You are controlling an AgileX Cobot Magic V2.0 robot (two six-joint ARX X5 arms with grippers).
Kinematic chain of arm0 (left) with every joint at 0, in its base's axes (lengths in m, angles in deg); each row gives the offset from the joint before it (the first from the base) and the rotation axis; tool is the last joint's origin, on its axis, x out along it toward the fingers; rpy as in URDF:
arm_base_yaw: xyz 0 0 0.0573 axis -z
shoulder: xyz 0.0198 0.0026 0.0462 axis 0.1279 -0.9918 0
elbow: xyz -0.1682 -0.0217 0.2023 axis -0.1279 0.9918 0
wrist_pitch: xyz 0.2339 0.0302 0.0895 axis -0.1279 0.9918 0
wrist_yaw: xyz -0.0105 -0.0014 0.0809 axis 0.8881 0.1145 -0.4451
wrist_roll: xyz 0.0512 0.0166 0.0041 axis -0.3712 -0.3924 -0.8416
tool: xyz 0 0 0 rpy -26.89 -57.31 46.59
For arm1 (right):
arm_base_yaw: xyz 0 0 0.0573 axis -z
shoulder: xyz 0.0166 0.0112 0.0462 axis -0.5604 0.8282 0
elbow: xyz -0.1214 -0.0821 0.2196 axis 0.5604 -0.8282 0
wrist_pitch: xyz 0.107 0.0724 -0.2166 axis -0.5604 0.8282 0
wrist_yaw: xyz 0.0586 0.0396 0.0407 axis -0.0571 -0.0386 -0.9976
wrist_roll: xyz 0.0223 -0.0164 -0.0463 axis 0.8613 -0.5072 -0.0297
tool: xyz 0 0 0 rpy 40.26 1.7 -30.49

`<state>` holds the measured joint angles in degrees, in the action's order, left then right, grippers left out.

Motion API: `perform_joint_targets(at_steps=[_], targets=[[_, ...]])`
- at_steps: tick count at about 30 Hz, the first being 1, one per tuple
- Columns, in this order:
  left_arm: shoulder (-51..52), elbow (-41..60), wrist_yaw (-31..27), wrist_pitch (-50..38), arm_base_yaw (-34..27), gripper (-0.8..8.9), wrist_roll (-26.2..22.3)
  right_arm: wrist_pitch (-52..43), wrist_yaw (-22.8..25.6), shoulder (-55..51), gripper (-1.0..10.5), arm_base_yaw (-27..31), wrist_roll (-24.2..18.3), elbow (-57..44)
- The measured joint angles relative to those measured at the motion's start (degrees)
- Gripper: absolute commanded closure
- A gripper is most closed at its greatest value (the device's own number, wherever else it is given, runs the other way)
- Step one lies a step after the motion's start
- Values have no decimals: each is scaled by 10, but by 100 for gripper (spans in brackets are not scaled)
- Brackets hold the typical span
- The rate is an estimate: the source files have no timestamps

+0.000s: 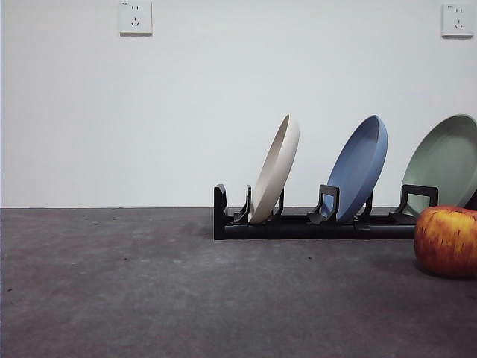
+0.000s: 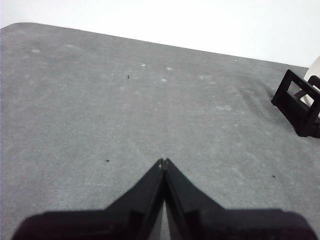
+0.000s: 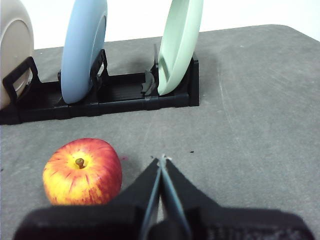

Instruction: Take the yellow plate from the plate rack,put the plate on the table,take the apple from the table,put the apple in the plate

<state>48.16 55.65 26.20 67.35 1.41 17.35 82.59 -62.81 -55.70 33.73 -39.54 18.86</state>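
With its jaws pressed together and holding nothing, the right gripper hangs over bare table, the apple just beside it and apart from it. Beyond the apple stands the rack, holding the yellow plate, a blue plate and a green plate on edge in separate slots. While the left gripper, also closed and empty, hangs over table, the rack's end lies well off to one side.

Front view low, level across table; wrist views look down; all share plate rack.
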Motion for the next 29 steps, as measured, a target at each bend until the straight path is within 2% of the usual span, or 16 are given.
perform_joint_targets(at_steps=[12,15,18,21,25,29], targets=[[0,0,0,0,0,817,0,0,3,0,947,0,0,0],[0,0,5,0,0,820,0,0,-3,0,955,0,15,0],[0,-2,55,4,0,820,5,5,-19,0,956,0,45,6],[-1,-21,68,34,0,820,27,4,-21,0,956,0,58,42],[-12,-80,106,39,0,820,41,8,-23,18,956,0,81,110],[-46,-153,135,83,0,820,48,59,-54,64,956,0,87,188]])
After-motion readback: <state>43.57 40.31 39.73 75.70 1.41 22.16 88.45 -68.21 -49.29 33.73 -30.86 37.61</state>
